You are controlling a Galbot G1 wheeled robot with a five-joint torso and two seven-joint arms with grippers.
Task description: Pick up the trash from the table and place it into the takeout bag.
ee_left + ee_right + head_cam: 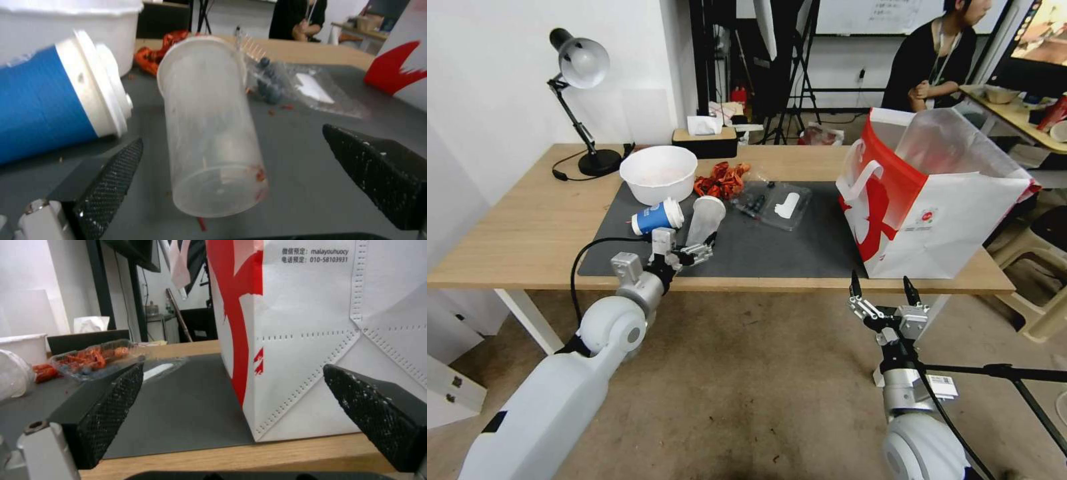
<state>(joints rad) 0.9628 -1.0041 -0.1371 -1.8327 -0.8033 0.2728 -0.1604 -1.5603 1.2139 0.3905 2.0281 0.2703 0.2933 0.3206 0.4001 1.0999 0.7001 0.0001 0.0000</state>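
A light-wood tabletop carried a dark mat, and the left claw reached over its near edge with its jaws spread wide, gripping nothing. Between those jaws lay a clear cup on its side, base toward the claw, red smears near the bottom. Just beside it lay a blue cup with a white lid, also on its side. A white bowl, red crayfish shells and a clear tray sat farther back. The bag stood well apart toward the right end of the tabletop, mouth open. The right claw hung just above the tabletop's near edge in front of the bag, jaws open and empty.

The clear cup looked thin and round, so closing on it could likely crush it or send it rolling away. The left finger sat close to the blue cup and might knock it. The bag looked light, so a bump at its rim could tip it.
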